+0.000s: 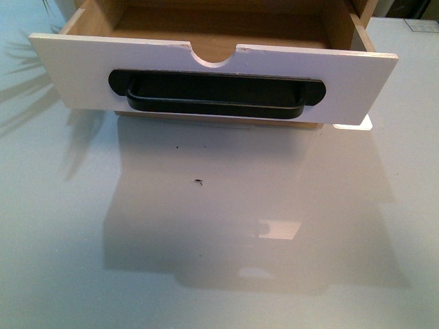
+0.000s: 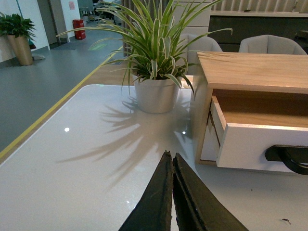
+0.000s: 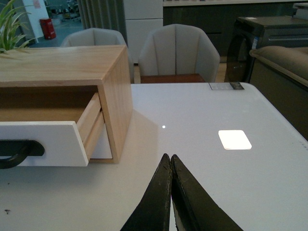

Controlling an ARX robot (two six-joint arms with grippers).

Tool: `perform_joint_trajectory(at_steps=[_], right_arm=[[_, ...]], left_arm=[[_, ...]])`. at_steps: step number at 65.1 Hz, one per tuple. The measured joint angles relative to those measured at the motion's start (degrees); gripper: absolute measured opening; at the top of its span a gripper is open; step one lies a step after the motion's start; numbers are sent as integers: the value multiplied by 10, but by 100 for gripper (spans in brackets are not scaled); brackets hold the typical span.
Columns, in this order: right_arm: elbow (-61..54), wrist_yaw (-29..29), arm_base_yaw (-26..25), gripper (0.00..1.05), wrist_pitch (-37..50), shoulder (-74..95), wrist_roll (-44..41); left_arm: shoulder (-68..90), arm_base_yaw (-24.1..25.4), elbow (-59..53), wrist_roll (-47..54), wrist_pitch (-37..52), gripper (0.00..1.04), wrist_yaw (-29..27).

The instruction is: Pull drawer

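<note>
The drawer (image 1: 82, 72) stands pulled out of its wooden cabinet (image 2: 250, 70), showing an empty wooden inside. Its white front carries a long black bar handle (image 1: 216, 94) and a semicircular notch in the top edge. The left wrist view shows the drawer (image 2: 260, 144) from one side, the right wrist view shows the drawer (image 3: 43, 139) from the other. My left gripper (image 2: 170, 155) is shut on nothing, over the table to the drawer's left. My right gripper (image 3: 170, 157) is shut and empty, to the drawer's right. Neither arm shows in the front view.
A potted spider plant (image 2: 156, 72) stands on the white table (image 1: 219, 260) left of the cabinet. A plain white lower front (image 2: 210, 142) sits under the drawer. A small dark speck (image 1: 198, 182) lies before the drawer. Chairs (image 3: 175, 53) stand behind the table's far edge.
</note>
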Motion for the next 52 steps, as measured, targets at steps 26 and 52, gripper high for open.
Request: perform_joint_trajectory(at_steps=[26,52], right_arm=[[0,0,0,71,0,0,0],[0,0,0,96,0,0,0]], left_arm=[[0,0,0,-1,0,77,0],[0,0,0,-1,0,97,0]])
